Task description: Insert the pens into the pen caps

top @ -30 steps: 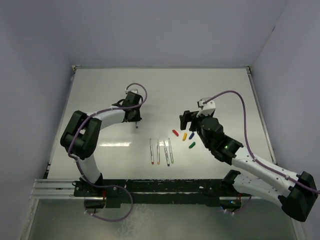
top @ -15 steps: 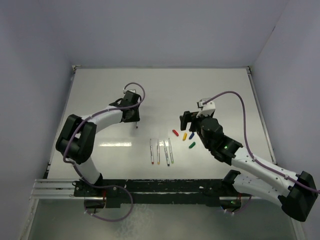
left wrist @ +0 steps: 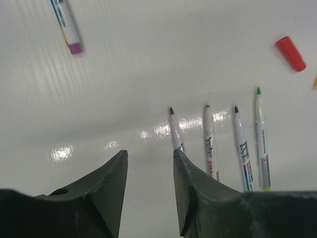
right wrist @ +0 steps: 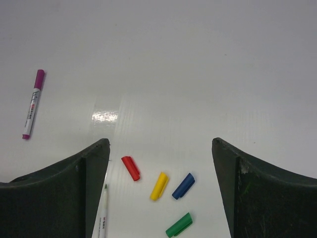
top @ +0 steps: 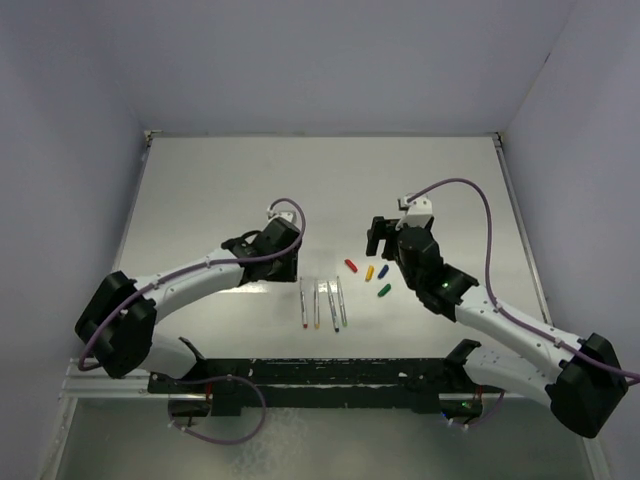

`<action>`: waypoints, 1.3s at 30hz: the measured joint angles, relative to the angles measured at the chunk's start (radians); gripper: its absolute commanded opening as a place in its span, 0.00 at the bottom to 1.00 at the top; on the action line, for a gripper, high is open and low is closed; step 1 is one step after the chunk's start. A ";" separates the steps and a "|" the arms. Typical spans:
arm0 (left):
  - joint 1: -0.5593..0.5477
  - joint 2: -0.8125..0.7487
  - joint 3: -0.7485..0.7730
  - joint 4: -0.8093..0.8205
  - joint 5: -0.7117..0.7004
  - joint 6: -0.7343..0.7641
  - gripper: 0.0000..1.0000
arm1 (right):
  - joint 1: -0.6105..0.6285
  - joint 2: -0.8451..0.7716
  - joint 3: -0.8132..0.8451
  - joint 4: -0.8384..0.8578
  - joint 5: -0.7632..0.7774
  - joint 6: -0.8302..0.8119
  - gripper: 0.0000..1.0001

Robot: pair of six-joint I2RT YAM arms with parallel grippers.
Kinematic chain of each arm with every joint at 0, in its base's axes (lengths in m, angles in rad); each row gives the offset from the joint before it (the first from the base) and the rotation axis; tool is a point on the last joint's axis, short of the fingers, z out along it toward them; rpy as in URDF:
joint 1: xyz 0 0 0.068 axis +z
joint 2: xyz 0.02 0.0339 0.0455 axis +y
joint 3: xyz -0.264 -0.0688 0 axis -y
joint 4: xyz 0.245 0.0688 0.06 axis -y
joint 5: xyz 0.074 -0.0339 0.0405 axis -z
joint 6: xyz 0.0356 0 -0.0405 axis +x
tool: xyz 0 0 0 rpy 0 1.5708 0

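Note:
Several uncapped white pens (top: 322,303) lie side by side near the table's front middle; in the left wrist view (left wrist: 209,134) their tips point away. Red (top: 350,265), yellow (top: 369,271), blue (top: 383,271) and green (top: 383,291) caps lie loose just right of them. A pen with a magenta cap on it (right wrist: 32,104) lies apart to the left, and its end shows in the left wrist view (left wrist: 69,32). My left gripper (top: 287,272) (left wrist: 150,152) is open and empty just left of the leftmost pen. My right gripper (top: 376,237) (right wrist: 159,141) is wide open and empty over the caps.
The white table (top: 200,200) has raised edges at the left, back and right. The black rail with the arm bases (top: 320,375) runs along the near edge. A purple cable (top: 470,190) loops over the right arm.
My left arm has swung right and nearer, from the magenta-capped pen to beside the row of pens. The right gripper has come down slightly.

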 measured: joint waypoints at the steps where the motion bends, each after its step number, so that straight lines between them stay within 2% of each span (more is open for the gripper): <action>1: -0.014 0.000 -0.017 -0.009 0.006 -0.016 0.46 | -0.002 0.003 -0.001 -0.001 0.000 0.002 0.85; 6: -0.064 0.003 -0.053 -0.057 0.011 -0.069 0.48 | -0.003 0.005 -0.014 -0.003 0.000 0.009 0.84; 25: -0.159 0.124 -0.047 -0.023 0.038 -0.121 0.50 | -0.010 -0.005 -0.053 -0.003 -0.002 0.025 0.84; 39: -0.180 0.162 -0.031 -0.049 0.048 -0.123 0.39 | -0.010 -0.002 -0.053 0.000 -0.005 0.034 0.83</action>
